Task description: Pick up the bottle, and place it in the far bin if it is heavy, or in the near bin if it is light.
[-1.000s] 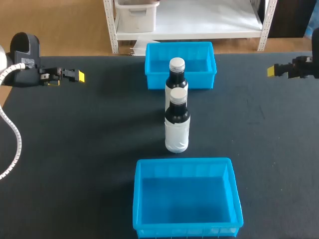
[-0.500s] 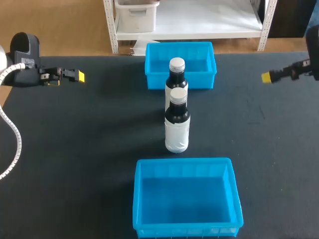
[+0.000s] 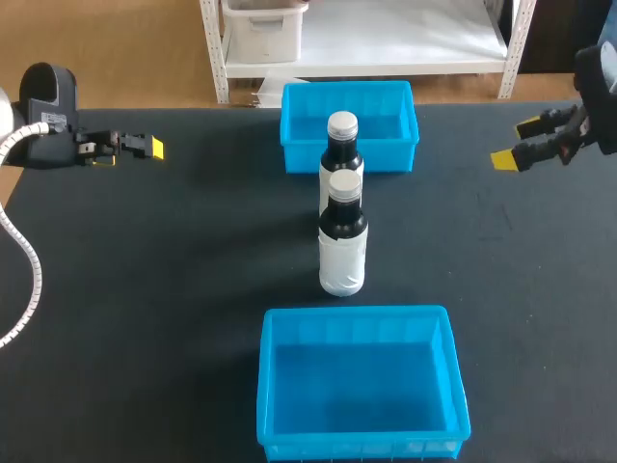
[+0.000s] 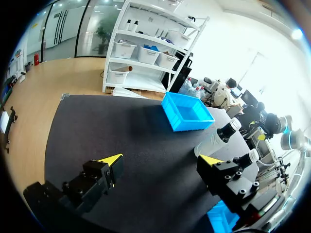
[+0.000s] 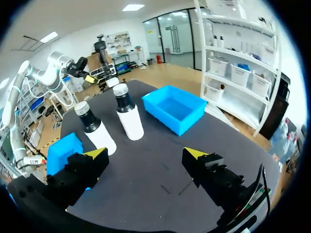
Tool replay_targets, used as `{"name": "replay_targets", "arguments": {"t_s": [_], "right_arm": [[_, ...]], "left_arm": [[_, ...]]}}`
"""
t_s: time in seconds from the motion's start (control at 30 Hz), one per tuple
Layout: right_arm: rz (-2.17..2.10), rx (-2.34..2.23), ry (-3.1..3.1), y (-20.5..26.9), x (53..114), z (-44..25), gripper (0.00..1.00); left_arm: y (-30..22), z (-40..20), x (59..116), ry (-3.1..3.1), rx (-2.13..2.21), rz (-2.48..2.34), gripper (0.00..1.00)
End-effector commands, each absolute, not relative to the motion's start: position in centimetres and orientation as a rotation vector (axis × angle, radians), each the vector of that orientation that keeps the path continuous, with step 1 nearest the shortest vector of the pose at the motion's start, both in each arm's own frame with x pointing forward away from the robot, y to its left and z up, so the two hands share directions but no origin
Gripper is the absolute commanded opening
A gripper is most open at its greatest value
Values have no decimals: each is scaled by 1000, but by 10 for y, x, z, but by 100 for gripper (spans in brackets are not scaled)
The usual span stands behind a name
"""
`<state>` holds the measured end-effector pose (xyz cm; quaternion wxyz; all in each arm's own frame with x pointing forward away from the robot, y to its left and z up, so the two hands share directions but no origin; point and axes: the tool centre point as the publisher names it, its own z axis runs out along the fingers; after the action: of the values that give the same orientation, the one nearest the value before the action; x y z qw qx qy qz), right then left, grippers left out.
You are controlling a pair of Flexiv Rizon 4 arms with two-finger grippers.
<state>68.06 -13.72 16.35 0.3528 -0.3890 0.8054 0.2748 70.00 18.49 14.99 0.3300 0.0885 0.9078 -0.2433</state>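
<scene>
Work area status: nothing gripped.
Near bottle (image 3: 341, 246) stands upright at table (image 3: 174, 289) centre, far bottle (image 3: 341, 145) just behind it, both between far bin (image 3: 301, 154) and near bin (image 3: 357, 446). Left gripper (image 3: 145, 148), far-left edge, and right gripper (image 3: 518, 145), far-right edge: fingers wide apart, empty.

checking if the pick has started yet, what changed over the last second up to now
The right gripper has come in from the table's right edge toward the middle and slightly nearer. Its two yellow tips now show apart, open, with nothing between them. Nothing was taken hold of or let go. The left gripper, the near bottle, the far bottle, the far bin and the near bin stayed where they were.
</scene>
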Motion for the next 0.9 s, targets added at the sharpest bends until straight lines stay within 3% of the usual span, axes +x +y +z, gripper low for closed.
{"name": "replay_targets", "arguments": {"t_s": [0.03,0.43,0.9], "right_arm": [[1344,-1408,1716,-140,683,159,100],[1344,-1408,1716,-140,683,159,100],[994,-1616,1694,-69,635,156,100]], "left_arm": [[185,150,700,2374,231,-636,100],[185,150,700,2374,231,-636,100],[185,150,700,2374,231,-636,100]]}}
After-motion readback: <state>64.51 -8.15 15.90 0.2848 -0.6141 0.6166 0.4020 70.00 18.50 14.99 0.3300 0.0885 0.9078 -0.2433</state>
